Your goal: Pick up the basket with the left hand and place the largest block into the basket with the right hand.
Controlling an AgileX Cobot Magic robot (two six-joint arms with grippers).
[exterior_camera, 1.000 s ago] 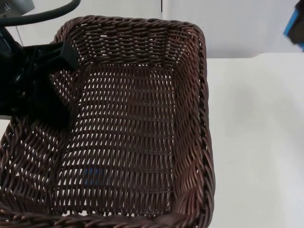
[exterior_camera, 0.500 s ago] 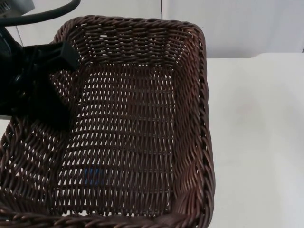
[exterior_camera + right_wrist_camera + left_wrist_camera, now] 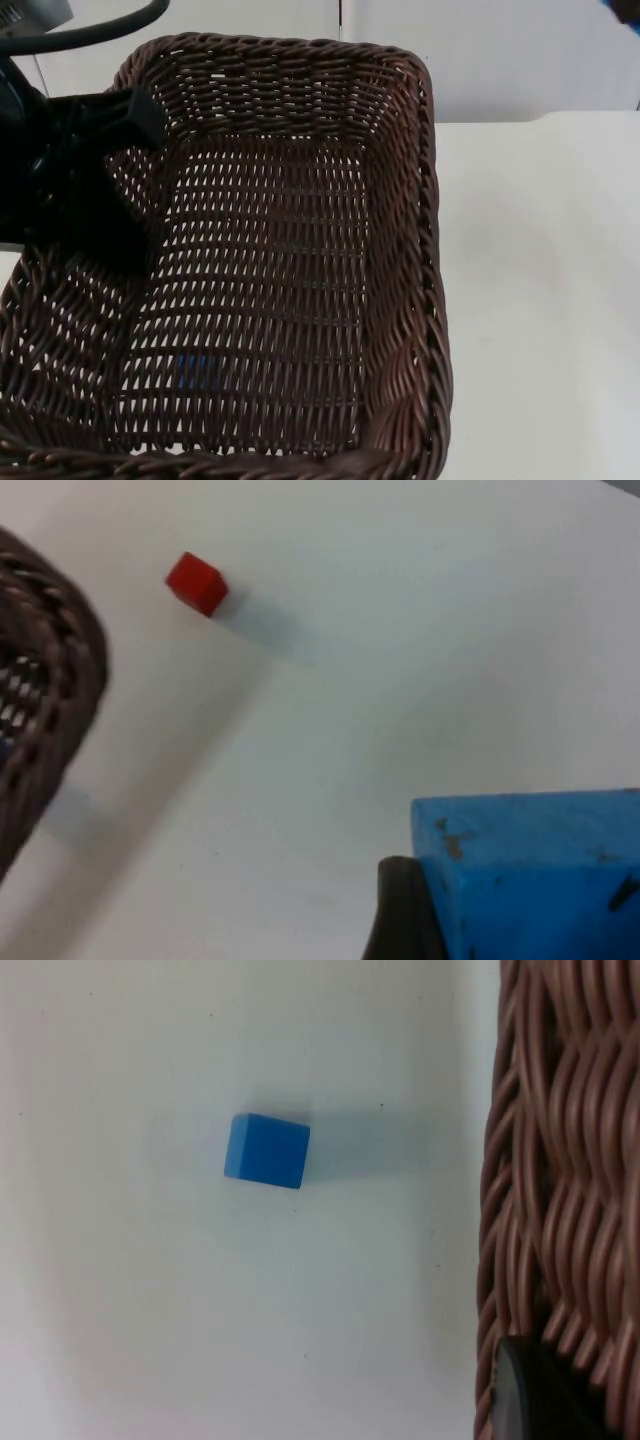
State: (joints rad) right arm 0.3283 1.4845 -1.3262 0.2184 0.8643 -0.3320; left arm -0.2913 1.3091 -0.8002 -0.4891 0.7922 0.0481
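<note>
A dark brown wicker basket [image 3: 400, 140] hangs lifted above the table, close under the top camera. My left gripper [image 3: 125, 120] is shut on its left rim; the rim [image 3: 560, 1160] also shows in the left wrist view beside a black fingertip [image 3: 535, 1400]. In the right wrist view my right gripper [image 3: 520, 920] is shut on the large blue block [image 3: 530, 850], raised over the table to the right of the basket [image 3: 50, 670]. The basket holds nothing.
A small blue cube [image 3: 266, 1150] lies on the white table under the basket and shows through the weave [image 3: 195, 370]. A small red cube [image 3: 196, 582] lies on the table beside the basket. Open white table [image 3: 540, 300] stretches to the right.
The large blue block at the top view's upper right corner has moved up and almost out of the picture. The basket and left gripper have stayed still.
</note>
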